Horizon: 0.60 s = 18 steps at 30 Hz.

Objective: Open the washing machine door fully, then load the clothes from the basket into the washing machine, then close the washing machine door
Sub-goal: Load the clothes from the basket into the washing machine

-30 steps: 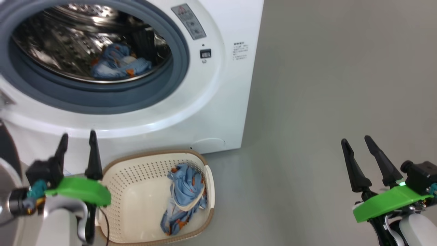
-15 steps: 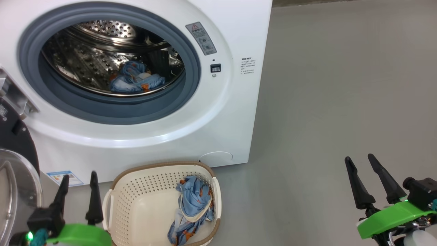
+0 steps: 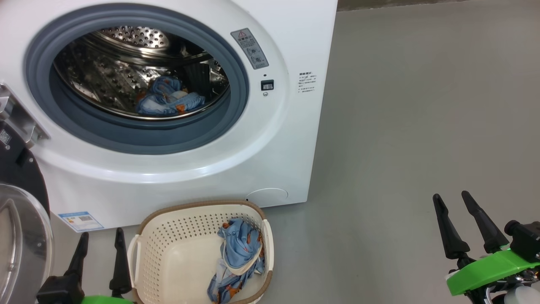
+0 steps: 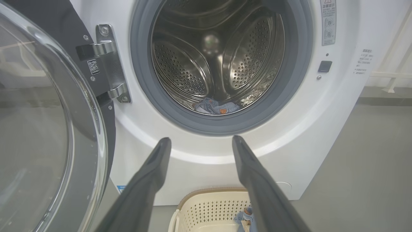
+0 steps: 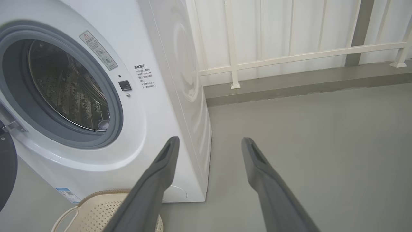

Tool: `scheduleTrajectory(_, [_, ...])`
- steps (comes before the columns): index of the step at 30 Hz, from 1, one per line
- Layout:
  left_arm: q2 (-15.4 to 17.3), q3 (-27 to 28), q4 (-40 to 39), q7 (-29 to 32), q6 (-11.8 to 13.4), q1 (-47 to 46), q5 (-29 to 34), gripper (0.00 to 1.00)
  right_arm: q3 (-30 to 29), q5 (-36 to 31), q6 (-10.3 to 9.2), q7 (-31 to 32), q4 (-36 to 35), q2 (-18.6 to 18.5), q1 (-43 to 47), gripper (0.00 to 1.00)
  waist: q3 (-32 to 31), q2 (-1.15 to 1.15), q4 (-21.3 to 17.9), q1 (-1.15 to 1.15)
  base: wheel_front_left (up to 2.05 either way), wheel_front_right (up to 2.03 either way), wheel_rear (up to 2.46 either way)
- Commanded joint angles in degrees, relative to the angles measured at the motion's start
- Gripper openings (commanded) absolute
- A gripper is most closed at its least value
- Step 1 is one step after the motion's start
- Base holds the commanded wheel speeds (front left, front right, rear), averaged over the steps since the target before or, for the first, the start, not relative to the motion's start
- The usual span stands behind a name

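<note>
A bundle of light blue printed fabric clothes [image 3: 168, 99] lies low in the perforated steel drum [image 3: 126, 40] of the big white boxy washing machine [image 3: 274, 139], inside its grey-blue rubber gasket [image 3: 139, 137]. Another crumpled garment [image 3: 238, 253] of the same cloth sits against the right wall of the small cream perforated plastic basket [image 3: 177, 230] with a brown woven-look rim, on the grey floor [image 3: 400, 126] before the machine. The round glossy black door [image 3: 21, 236] with its bulging clear glass stands open at my left. My left gripper [image 3: 103, 233] and right gripper [image 3: 450, 195] are both spread and empty.
</note>
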Motion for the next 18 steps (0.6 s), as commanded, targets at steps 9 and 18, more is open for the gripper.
scheduleTrajectory(9, [0.70, 1.12, -1.22, -0.37, 0.23, -0.66, -0.22, 1.00, 0.59, -0.92, 0.25, -0.45, -1.77, -1.10, -0.21, 1.00, 0.81, 0.00, -0.59, 0.00, 0.00, 0.00, 0.00])
scheduleTrajectory(18, [0.12, -0.81, 3.47, -0.37, 0.03, -2.33, -1.29, 1.00, 0.38, -1.19, 0.25, -0.45, -3.02, -0.18, -2.45, 1.00, 5.50, 0.00, -1.21, 0.00, 0.00, 0.00, 0.00])
